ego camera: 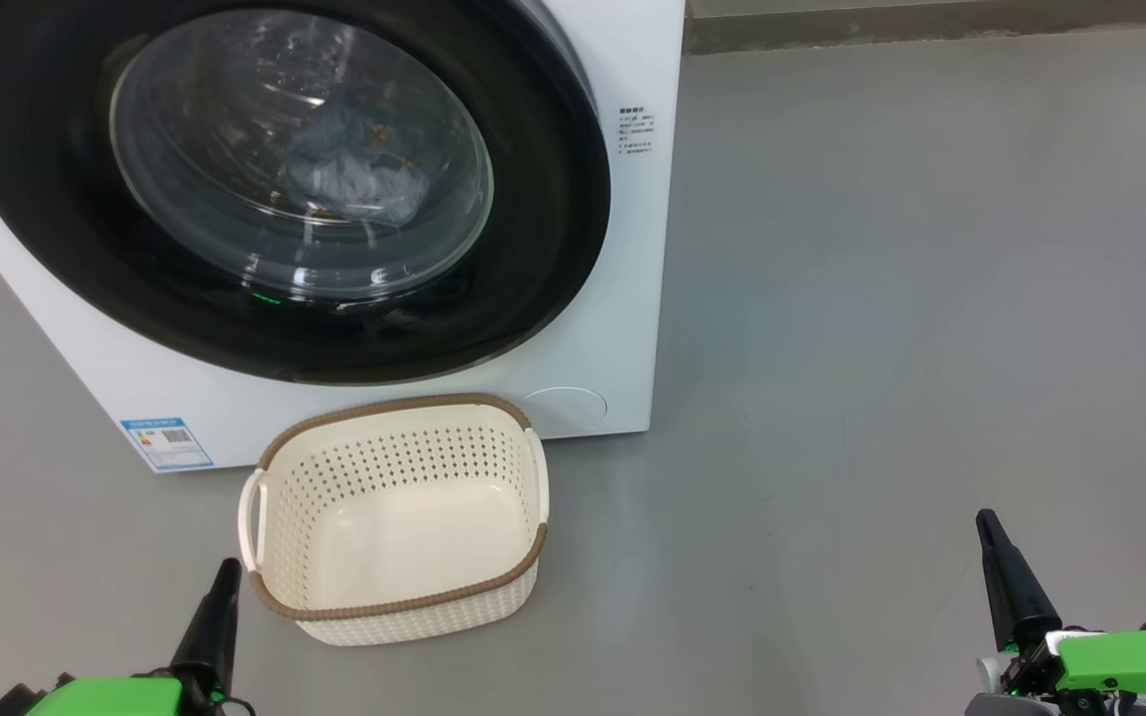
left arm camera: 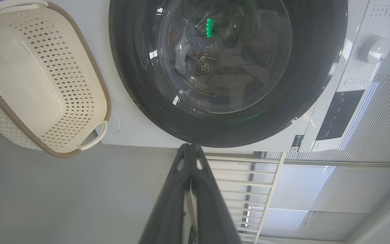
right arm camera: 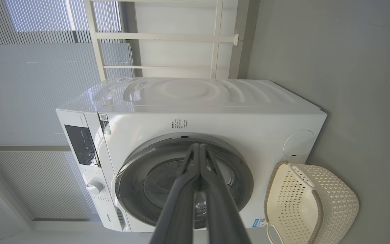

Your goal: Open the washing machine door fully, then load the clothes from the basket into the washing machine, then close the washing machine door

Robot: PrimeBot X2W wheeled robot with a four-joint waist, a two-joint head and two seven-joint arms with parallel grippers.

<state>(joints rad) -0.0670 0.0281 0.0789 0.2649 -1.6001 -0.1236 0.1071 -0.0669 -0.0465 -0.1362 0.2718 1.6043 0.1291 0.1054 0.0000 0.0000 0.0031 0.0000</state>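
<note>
The left gripper [ego camera: 228, 572] and the right gripper [ego camera: 987, 522] are each pressed together. The basket [ego camera: 434, 617] is seen just beside the left gripper, the washing machine door [ego camera: 36, 199] shut ahead, the clothes [ego camera: 354, 169] behind its glass.

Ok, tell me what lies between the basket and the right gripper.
Nothing but bare grey floor separates the basket from the right gripper, in the head view.

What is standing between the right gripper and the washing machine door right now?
Nothing visible does. In the right wrist view the shut right gripper points straight at the closed washing machine door, with open space between. The empty basket stands off to one side, at the foot of the washing machine.
</note>
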